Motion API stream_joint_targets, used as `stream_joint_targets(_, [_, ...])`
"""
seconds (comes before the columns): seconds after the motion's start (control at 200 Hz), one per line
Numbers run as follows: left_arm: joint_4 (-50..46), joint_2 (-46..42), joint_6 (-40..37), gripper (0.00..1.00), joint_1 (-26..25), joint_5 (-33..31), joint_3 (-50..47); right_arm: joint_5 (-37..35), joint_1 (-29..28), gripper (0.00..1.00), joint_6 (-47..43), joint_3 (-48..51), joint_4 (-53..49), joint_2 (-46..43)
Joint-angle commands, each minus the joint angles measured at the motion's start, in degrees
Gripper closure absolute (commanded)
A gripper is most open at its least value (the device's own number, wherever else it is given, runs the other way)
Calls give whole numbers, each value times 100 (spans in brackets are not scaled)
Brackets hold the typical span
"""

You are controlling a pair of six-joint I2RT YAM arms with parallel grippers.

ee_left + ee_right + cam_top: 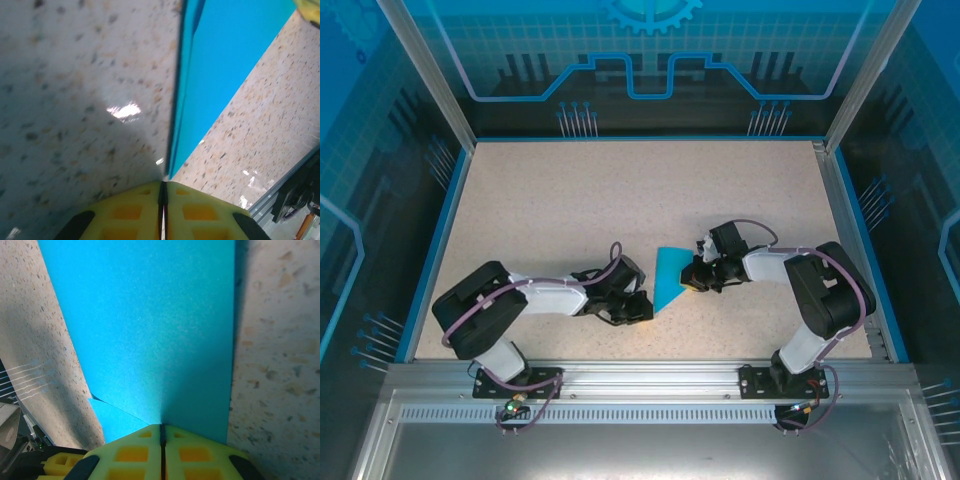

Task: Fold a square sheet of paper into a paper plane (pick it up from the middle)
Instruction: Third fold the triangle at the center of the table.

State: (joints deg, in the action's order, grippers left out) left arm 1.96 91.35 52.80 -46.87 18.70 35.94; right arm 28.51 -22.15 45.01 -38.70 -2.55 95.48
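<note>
The cyan-blue square sheet of paper (668,278) lies flat on the table, folded into a narrower pointed shape with its sharp tip toward the near left. In the left wrist view the paper (230,65) tapers to a point just ahead of my left gripper (163,184), whose yellow fingers are shut; whether they pinch the tip is unclear. From above, the left gripper (644,305) sits at that tip. My right gripper (692,280) is shut, its fingertips low over the paper's right side. The right wrist view shows the paper (150,325) spreading ahead of the right gripper (161,426), a folded flap at its left.
The speckled beige table (570,200) has open room at the back and left. Blue borders and metal posts frame it, and a metal rail (640,375) runs along the near edge. A yellow finger of the other gripper (60,462) shows at the lower left of the right wrist view.
</note>
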Motion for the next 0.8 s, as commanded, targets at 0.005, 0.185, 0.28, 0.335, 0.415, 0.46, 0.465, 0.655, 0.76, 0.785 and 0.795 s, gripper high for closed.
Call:
stream_joint_targets(0.005, [-754,-328,60,86,30,-75,-141,-440,-29,92,37,121,-311,23])
stream_joint_targets(0.185, [-762,-633,-146,83,112,-191,425,-351,-92,91,308,205,-42,-62])
stream_joint_targets(0.28, [-671,-505,-183,83,147,-253,739,-405,-118,91,397,227,-22,-171])
stream_joint_targets(0.335, [-530,-372,-164,83,176,-245,860,-418,-123,91,413,223,-44,-241])
stream_joint_targets(0.415, [-347,-83,-95,83,203,-246,1070,-508,-123,91,359,213,-173,-349])
stream_joint_targets(0.46, [-284,117,-85,84,211,-203,1193,-515,-123,91,322,197,-206,-381])
stream_joint_targets(0.465, [-275,127,-85,84,212,-201,1198,-510,-123,91,314,192,-209,-385])
stream_joint_targets(0.655, [-71,732,91,87,214,-197,1288,-412,-123,90,253,165,-137,-334])
stream_joint_targets(0.76, [-12,981,155,89,209,-270,1141,-295,-123,90,252,143,-29,-311])
stream_joint_targets(0.785, [-65,1028,169,90,209,-302,1127,-268,-122,90,248,131,-20,-332])
stream_joint_targets(0.795, [-77,1046,176,90,212,-307,1119,-259,-123,90,241,122,-14,-332])
